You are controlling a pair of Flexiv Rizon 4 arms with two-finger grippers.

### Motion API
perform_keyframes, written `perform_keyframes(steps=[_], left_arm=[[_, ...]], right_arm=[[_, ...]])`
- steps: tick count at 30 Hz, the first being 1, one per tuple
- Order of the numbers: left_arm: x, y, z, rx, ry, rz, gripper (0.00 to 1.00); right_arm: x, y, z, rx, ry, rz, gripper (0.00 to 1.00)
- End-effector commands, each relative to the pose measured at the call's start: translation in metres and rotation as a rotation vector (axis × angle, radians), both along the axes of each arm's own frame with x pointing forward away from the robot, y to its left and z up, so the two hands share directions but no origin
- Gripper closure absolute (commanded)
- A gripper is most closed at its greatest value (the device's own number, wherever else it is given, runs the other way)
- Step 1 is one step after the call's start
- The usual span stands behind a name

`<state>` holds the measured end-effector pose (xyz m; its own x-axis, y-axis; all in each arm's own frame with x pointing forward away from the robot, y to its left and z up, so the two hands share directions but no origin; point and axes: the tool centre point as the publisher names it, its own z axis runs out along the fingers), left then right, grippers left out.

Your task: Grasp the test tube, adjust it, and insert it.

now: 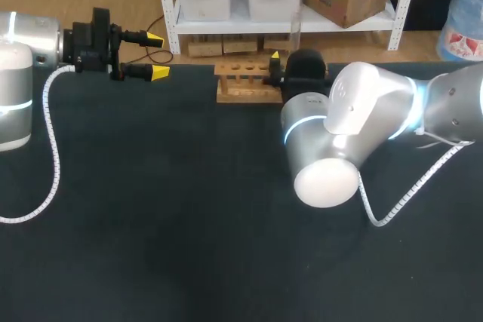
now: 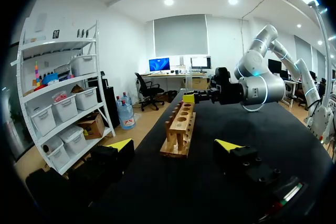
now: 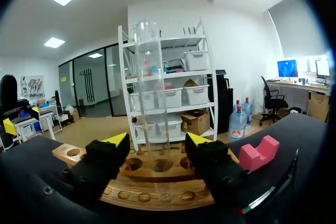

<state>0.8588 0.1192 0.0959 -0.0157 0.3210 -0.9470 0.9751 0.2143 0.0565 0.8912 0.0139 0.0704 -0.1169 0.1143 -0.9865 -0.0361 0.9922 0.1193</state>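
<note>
Risk is looming; the right gripper (image 3: 156, 142), spread, is flanking the clear glass test tube (image 3: 152, 103) standing in the pale wooden rack (image 3: 157, 184); any sideways brush is risking a topple.

The left claw (image 2: 176, 145) was wide open, and its two yellow-tipped fingers (image 2: 122, 145) held nothing. Ahead of it, on the dark worktop (image 2: 247, 129), stood a wooden rack (image 2: 180, 127) with a row of round holes in its top. The rack ran lengthwise away from the claw, and its near end lay just ahead of the gap between the fingers. At the far end of the rack, the right arm (image 2: 257, 85) came in from the side, and the right claw (image 2: 195, 97) hung just above the rack there.
</note>
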Motion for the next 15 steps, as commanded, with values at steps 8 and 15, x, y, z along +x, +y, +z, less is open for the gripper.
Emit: perform_keyframes(steps=[8, 15], left_arm=[[-0.001, 0.000, 0.000, -0.001, -0.002, 0.002, 0.00], [-0.001, 0.000, 0.000, -0.001, -0.002, 0.002, 0.00]], right_arm=[[-0.013, -0.008, 0.016, -0.016, 0.019, 0.230, 0.00], [-0.035, -0.018, 0.029, 0.011, 0.092, 0.444, 0.00]])
